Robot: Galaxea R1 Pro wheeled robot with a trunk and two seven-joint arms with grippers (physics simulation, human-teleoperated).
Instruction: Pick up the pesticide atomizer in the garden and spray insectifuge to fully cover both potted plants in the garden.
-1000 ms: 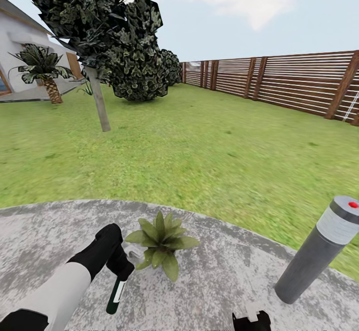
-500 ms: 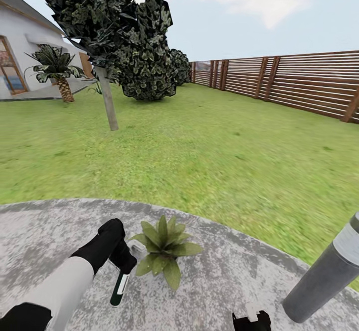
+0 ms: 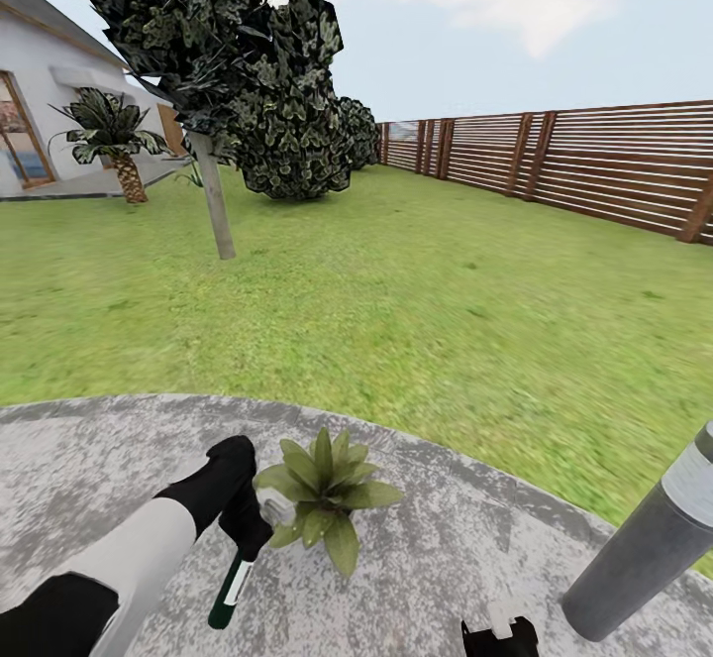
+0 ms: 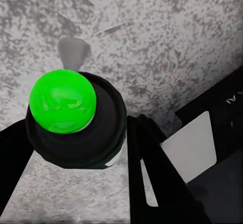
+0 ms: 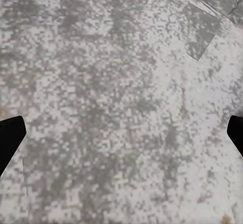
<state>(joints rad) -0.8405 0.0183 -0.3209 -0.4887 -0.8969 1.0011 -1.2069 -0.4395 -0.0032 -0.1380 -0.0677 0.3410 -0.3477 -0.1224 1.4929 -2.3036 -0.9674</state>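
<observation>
– What are we seeing near us?
– A grey bollard light (image 3: 649,538) is standing right of the potted plant (image 3: 322,493) on the stone patio (image 3: 446,538).
– And our pincers?
– Our left pincer (image 3: 248,528) is clamping the pesticide atomizer (image 3: 230,593), now leaning closer to the plant. We cannot tell about our right pincer (image 3: 500,632).

Potted plant (image 3: 322,492) stands on patio (image 3: 446,538), bollard light (image 3: 644,548) at right, lawn (image 3: 396,300) behind, fence (image 3: 594,166) beyond.

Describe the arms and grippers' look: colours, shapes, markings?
The left arm has a white rounded forearm shell with black segments at wrist and elbow. The left gripper is black with flat angular fingers and a white panel beside it. The right gripper shows two black fingertips; from the head, a black block with a white piece.
</observation>
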